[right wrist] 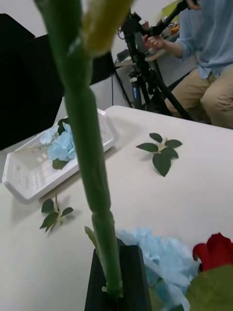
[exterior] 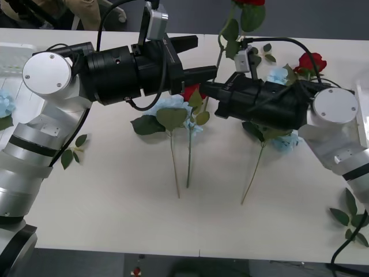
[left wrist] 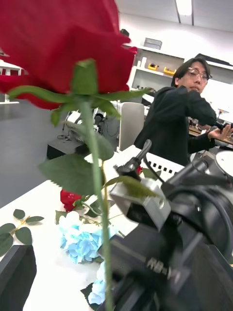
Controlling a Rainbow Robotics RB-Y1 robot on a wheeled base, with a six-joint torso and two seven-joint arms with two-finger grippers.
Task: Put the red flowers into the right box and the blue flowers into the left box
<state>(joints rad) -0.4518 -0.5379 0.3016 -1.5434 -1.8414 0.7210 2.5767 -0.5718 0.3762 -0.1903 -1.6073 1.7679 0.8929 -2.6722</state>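
The right gripper is the landmark here. Its jaws are closed on the lower stem of a red rose, which stands nearly upright above the gripper, bloom high and clear of the surface. In the right wrist view the green stem rises straight from between the black fingers.

Facing the right gripper from the robot's left, the left gripper hovers with its jaws wide and nothing between them. They are close beside the held stem and not touching it.

Below the right gripper lie blue flowers with a second red bloom tucked against them. Another red rose lies behind the gripper's arm, toward the robot's right.

The left box is well away to the gripper's left and already holds a blue cluster. The right box shows as a white edge far to the gripper's right.

The step in hand looks like moving one red rose, lifted but not yet placed. Next, the right arm probably has to swing toward the right box and lower the stem in before the jaws part. The long stem and leaves may brush the left gripper, so the left arm likely needs to stay clear or back off. Whether a handover is meant, I cannot tell.
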